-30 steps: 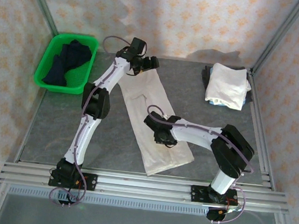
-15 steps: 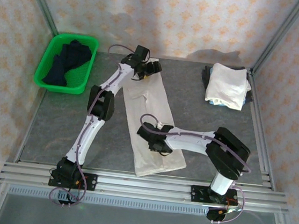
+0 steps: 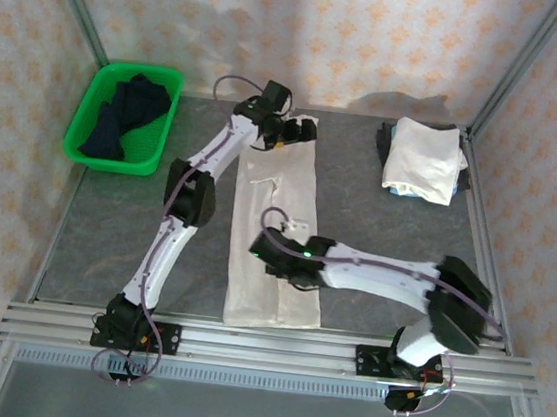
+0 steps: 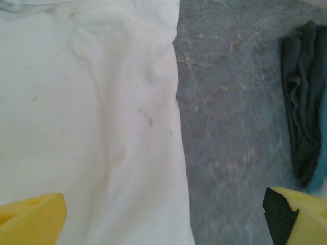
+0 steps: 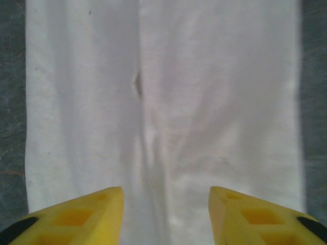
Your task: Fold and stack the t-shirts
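A cream t-shirt (image 3: pixel 261 186), folded into a long narrow strip, lies straight down the middle of the table from the far side to the near edge. My left gripper (image 3: pixel 302 131) hovers at its far end, open, its yellow fingers (image 4: pixel 36 217) wide apart over the shirt's right edge (image 4: pixel 92 102). My right gripper (image 3: pixel 292 270) hangs over the strip's middle, open. Its yellow fingers (image 5: pixel 82 214) stand either side of a lengthwise crease in the cloth (image 5: pixel 204 92), and nothing is pinched. A stack of folded white t-shirts (image 3: pixel 423 160) sits at the back right.
A green basket (image 3: pixel 172 81) holding dark clothes stands at the back left. A dark garment (image 4: pixel 301 112) lies under the left side of the stack (image 3: pixel 385 140). Metal frame posts and patterned walls close in the grey table (image 3: pixel 116 220).
The shirt strip has swung from a diagonal to lie straight toward me. My left gripper moved right with it and my right one left, and both opened, letting the cloth go.
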You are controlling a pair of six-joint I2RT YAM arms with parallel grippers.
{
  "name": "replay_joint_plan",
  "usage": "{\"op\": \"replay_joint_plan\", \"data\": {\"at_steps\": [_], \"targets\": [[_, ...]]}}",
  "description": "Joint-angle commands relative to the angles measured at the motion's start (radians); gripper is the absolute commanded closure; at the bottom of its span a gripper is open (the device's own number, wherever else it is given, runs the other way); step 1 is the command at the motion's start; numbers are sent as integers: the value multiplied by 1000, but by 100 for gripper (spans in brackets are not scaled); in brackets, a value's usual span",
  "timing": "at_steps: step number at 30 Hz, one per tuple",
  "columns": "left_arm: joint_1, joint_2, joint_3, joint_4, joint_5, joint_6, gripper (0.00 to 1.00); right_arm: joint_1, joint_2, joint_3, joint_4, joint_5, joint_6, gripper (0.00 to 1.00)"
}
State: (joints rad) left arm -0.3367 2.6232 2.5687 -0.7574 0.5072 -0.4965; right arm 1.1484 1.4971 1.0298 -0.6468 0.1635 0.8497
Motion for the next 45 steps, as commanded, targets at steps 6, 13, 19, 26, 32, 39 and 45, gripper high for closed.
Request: {"op": "replay_joint_plan", "data": {"at_steps": [6, 13, 19, 26, 32, 39, 45], "targets": [[38, -697, -922, 108, 18, 69, 0, 0, -347, -343, -8, -93, 65, 45], [-104, -1262, -1728, 258, -154, -111, 9, 26, -411, -478, 51, -209, 119, 47], [-374, -1667, -2140, 304, -306, -404, 19, 31, -399, -516, 92, -255, 105, 51], [-701, -1830, -2261, 326, -464, -634, 26, 49, -355, -506, 58, -277, 104, 52], [-835, -1663, -2184, 358, -511, -662, 33, 52, -350, -509, 56, -283, 103, 52], [-858, -1570, -2156, 371, -504, -664, 51, 84, -266, -471, 86, -279, 92, 56], [-874, -1554, -2126, 377, -483, -636, 64, 85, -227, -459, 99, -277, 96, 67]]}}
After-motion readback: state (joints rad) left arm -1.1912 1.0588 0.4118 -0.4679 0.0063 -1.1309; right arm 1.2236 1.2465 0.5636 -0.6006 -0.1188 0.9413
